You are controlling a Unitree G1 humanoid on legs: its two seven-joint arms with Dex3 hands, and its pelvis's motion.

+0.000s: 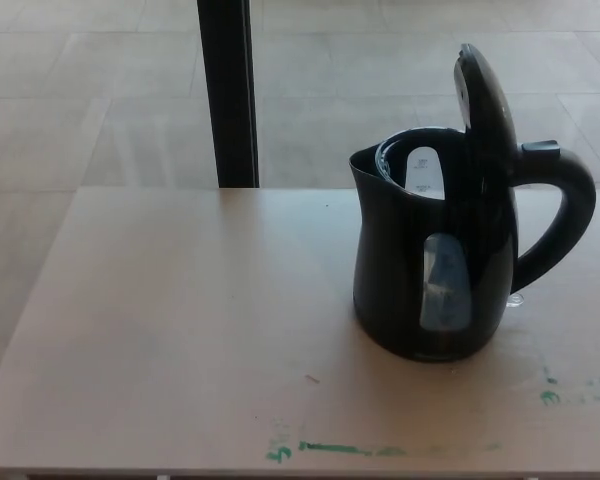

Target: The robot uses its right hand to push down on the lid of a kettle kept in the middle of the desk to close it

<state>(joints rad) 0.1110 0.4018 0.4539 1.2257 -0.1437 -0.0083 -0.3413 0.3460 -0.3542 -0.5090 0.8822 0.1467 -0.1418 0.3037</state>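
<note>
No fingers to report on, since neither the left nor the right hand shows anywhere in the head view, so I can't say whether they're open or closed or holding anything.

So it's basically just the kettle (pixel 430 270). It's a black plastic electric one, standing upright on the desk (pixel 180 330), sitting right of the middle of the picture and toward the back half of the tabletop. The lid (pixel 483 100) is flipped wide open, standing nearly vertical on its hinge above the handle side. You can look down into the round mouth and see a pale patch inside. The spout points left, and the big looped handle (pixel 570 215) sticks out to the right, with a small tab at the top of it just beside the hinge. There's a translucent bluish water-level window (pixel 446 285) on the side facing the camera.

The desk is a light beige wood look, with some green marker scribbles (pixel 325 448) along the near edge and a few more at the right. Behind it a black post (pixel 228 90) stands upright, and the floor is pale tile (pixel 80 80).
</note>
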